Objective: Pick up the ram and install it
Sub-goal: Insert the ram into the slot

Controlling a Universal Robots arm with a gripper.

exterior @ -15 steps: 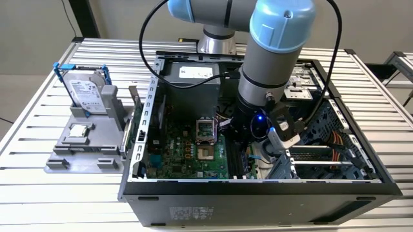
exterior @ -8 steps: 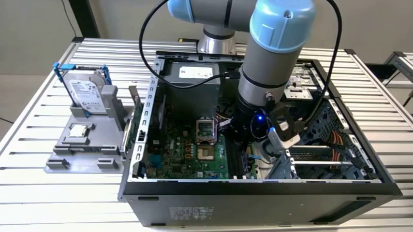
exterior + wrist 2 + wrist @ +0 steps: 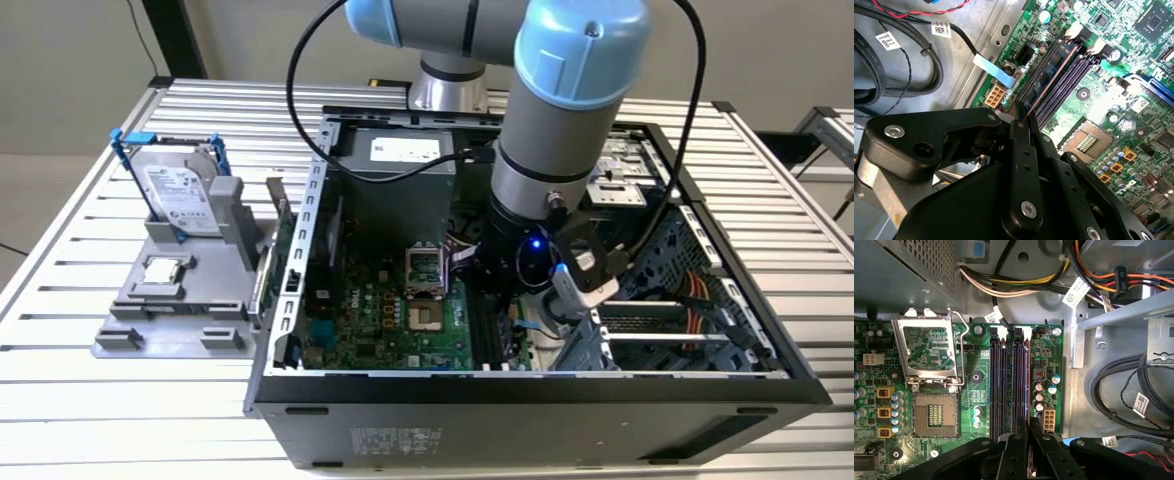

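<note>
Pincer (image 3: 514, 300), exterior view: down inside the open PC case (image 3: 747, 385) on the table (image 3: 80, 420), over the motherboard (image 3: 387, 320); hard drive (image 3: 180, 195) in its stand on that view's left.

Second wrist view: pincer (image 3: 1021, 117) closed on the ram (image 3: 1051, 80), thin edge running lengthwise along the dark slots (image 3: 1069, 75), straight out from the fingertips.

First wrist view: pincer (image 3: 1029, 427) above the slots (image 3: 1009, 385); white cable tags, print unreadable.

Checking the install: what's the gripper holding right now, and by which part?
The black gripper is shut on the thin ram stick, seen edge-on over the black motherboard slots, pinched along its top edge.
</note>
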